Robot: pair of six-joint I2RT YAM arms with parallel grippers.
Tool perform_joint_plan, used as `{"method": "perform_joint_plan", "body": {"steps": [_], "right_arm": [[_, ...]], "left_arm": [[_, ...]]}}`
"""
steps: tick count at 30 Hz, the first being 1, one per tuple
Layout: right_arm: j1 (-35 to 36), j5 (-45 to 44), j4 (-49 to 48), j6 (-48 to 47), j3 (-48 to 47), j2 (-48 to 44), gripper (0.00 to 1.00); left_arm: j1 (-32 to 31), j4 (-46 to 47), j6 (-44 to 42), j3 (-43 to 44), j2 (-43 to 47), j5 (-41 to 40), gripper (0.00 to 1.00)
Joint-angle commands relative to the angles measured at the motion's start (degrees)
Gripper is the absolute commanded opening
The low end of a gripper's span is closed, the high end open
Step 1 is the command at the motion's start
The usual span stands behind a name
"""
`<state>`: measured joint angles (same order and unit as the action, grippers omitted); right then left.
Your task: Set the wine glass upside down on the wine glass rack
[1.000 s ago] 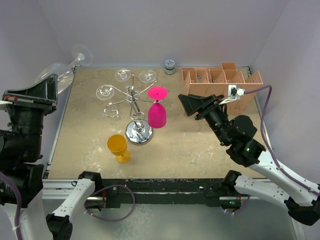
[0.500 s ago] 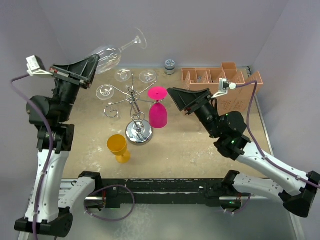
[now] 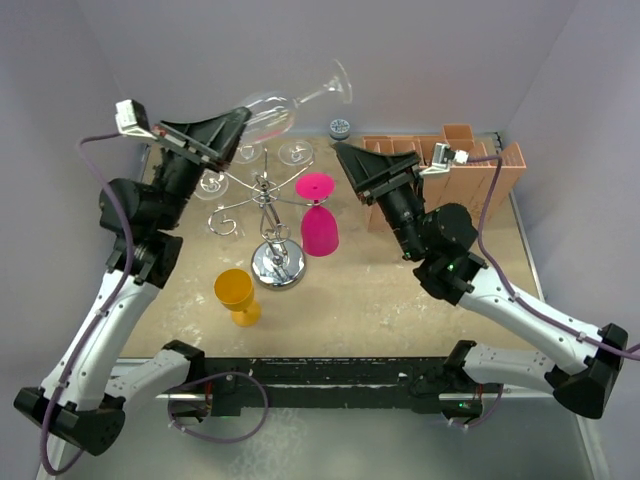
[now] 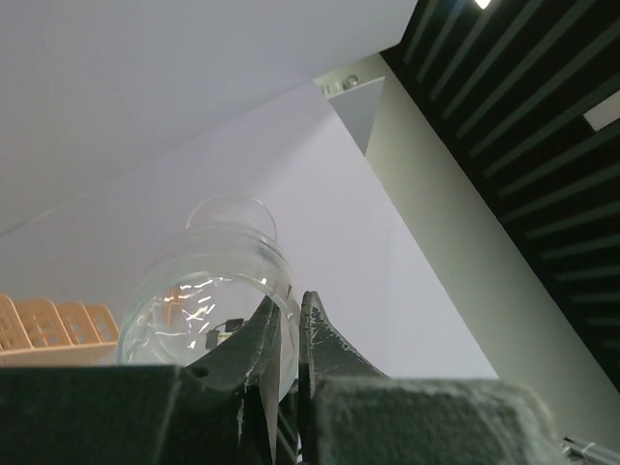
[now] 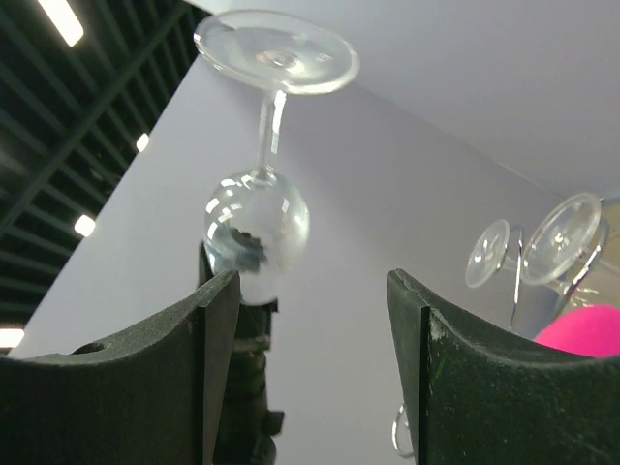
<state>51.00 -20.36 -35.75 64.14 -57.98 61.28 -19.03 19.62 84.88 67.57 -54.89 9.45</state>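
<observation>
Above the counter [image 3: 420, 300], far left, over the wine glass rack [image 3: 262, 195], the left claw [image 3: 243, 126] pinches the clear wine glass [image 3: 275, 112] by its rim. Right claw [image 3: 345, 155] gapes wide, empty; this light, slick, fragile glass probably wants a stem grip.

The table's [image 3: 400, 300] middle-left is taken up by the wine glass rack [image 3: 268, 205]. Its right side is blocked by a pink glass [image 3: 317, 228] hung upside down; its back arms are filled by clear glasses [image 3: 296, 152]. A yellow cup [image 3: 235, 292] is stood just before the base. The back right corner is closed off by a slotted box [image 3: 470, 160], a small jar [image 3: 340, 129] near it. Bare tabletop is found front right. Above the rack's far side, room is taken by the wine glass [image 3: 275, 110], flanked by the left gripper [image 3: 235, 128] and right gripper [image 3: 352, 162].
</observation>
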Motion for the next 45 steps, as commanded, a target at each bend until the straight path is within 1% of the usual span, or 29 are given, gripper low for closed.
{"method": "perform_joint_plan", "body": {"steps": [1,6,9,17,26,32,33,36,38,40,43,44,45], "right_arm": [[0.15,-9.02,2.82,3.32,-6.32,0.59,0.64],[0.16,-10.77,-0.25,5.29,-4.71,-0.06,0.63],[0.15,-9.58,1.15,6.96,-6.46,1.34,0.59],[0.15,-9.83,0.84,9.67,-9.41,4.37,0.55],[0.11,-12.16,-2.43,9.91,-9.02,4.11,0.52],[0.15,-13.76,-2.18,9.72,-9.45,4.07,0.48],[0.13,-13.96,-2.40,9.81,-9.37,4.03,0.46],[0.12,-14.41,-3.75,9.84,-9.02,3.90,0.34],[0.10,-14.36,-4.87,9.28,-8.91,3.90,0.29],[0.15,-14.27,-5.50,8.45,-8.87,3.80,0.19],[0.08,-13.12,-9.66,2.95,-7.97,3.07,0.03],[0.08,-12.63,-10.90,1.26,-7.57,2.73,0.00],[0.02,-12.34,-11.93,-0.08,-7.13,2.30,0.00]], "left_arm": [[-5.31,5.79,-2.64,0.62,-2.22,-4.32,0.00],[-7.42,7.53,-2.60,-0.53,-2.31,-5.16,0.00],[-8.91,8.96,-2.02,-2.39,-1.99,-6.04,0.00],[-11.06,12.25,1.13,-2.86,-4.00,-4.72,0.00],[-15.02,12.06,0.47,-3.56,-4.56,-5.64,0.00],[-17.44,12.92,-0.05,-4.44,-4.56,-6.02,0.00],[-17.83,12.98,-0.33,-4.51,-4.54,-6.09,0.00],[-18.80,12.41,-1.20,-4.21,-4.82,-6.03,0.00],[-19.38,12.48,-1.46,-4.34,-4.75,-6.03,0.00],[-19.78,12.52,-1.62,-4.88,-4.42,-6.34,0.00],[-20.14,12.49,-1.49,-5.86,-3.58,-6.63,0.00],[-20.24,12.58,-1.52,-6.23,-3.27,-6.68,0.00],[-20.26,12.68,-1.53,-6.70,-2.91,-6.77,0.00]]}}
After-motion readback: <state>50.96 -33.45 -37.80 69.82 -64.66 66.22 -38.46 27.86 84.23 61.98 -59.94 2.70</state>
